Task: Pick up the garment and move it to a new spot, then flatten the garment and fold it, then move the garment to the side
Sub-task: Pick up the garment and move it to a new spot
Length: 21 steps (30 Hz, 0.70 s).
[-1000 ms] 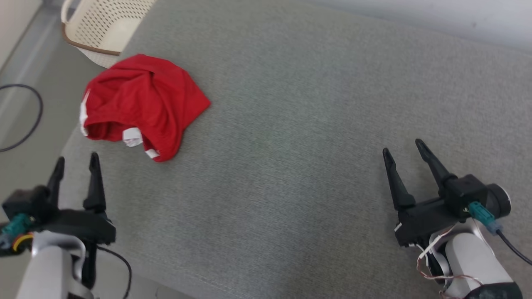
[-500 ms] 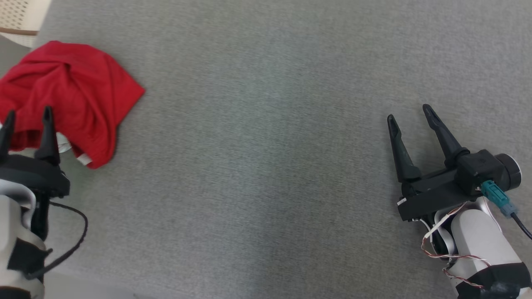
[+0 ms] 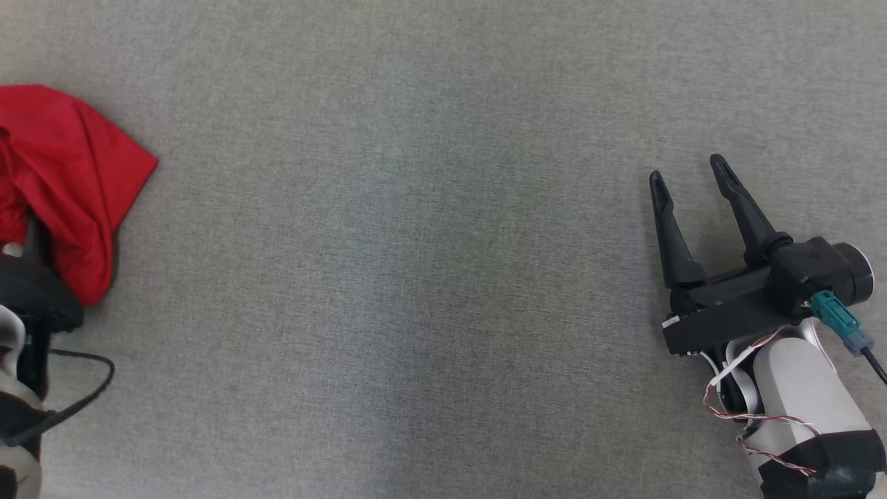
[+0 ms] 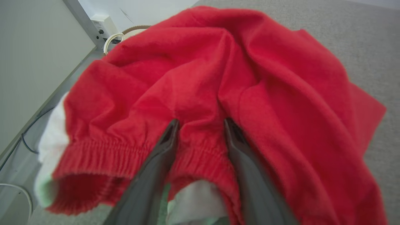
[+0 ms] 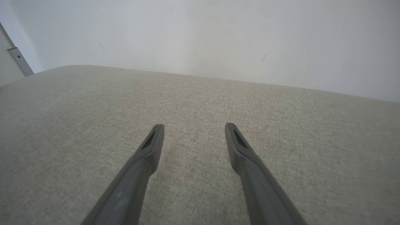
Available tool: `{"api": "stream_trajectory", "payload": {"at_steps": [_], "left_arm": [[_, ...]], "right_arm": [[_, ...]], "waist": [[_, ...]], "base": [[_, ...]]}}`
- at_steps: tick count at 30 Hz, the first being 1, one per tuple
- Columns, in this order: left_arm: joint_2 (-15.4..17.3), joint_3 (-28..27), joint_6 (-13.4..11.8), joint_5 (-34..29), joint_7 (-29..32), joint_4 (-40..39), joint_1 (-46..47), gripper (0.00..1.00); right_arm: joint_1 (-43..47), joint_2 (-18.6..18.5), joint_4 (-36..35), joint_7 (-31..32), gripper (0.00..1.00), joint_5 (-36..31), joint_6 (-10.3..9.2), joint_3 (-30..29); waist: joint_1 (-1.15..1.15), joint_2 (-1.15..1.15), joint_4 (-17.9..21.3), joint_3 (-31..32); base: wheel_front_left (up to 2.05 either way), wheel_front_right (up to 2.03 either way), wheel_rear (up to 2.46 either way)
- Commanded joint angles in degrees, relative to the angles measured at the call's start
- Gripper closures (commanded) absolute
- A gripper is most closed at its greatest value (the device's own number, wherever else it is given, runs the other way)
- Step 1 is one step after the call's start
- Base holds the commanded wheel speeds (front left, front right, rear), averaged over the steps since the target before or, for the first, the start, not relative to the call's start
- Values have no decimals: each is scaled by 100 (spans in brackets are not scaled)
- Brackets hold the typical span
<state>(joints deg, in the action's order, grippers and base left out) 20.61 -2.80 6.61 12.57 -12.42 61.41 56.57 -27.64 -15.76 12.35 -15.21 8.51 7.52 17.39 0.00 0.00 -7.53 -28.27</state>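
The garment (image 3: 69, 173) is a crumpled red piece with a ribbed elastic band and white trim, lying at the far left of the grey cushion (image 3: 416, 277). My left gripper (image 4: 200, 122) is open, its two fingers pushed into the garment (image 4: 193, 68) at the elastic band, with a ridge of red cloth between them. In the head view its dark body sits at the left edge, against the garment's near side. My right gripper (image 3: 686, 168) stands open over bare cushion at the right, far from the garment, with nothing between its fingers (image 5: 194, 125).
The grey cushion (image 5: 93, 103) runs back to a pale wall (image 5: 218, 37). Past the garment's far side, a woven basket rim (image 4: 134, 29) and a white wall box (image 4: 103, 23) show. Dark cables (image 4: 28, 147) lie on the floor to the left.
The head camera has swung, shifting the whole picture left. My left gripper has gone forward from short of the garment into its near edge. The right gripper has kept its open pose.
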Motion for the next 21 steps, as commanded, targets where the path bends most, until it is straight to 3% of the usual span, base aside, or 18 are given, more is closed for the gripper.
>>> {"api": "stream_trajectory", "payload": {"at_steps": [1,8,21], "left_arm": [[-9,40,1,25,-32,92,1,100],[-101,210,48,10,-245,-61,-35,100],[-912,639,83,242,-284,-1583,-990,100]], "right_arm": [[131,21,109,19,0,-2,-7,-36],[258,239,119,13,0,42,-6,-155],[677,604,281,12,0,108,-6,-412]], "waist": [[0,0,41,60],[0,0,119,362],[0,0,484,1098]], "base": [[0,0,0],[0,0,0],[0,0,0]]}}
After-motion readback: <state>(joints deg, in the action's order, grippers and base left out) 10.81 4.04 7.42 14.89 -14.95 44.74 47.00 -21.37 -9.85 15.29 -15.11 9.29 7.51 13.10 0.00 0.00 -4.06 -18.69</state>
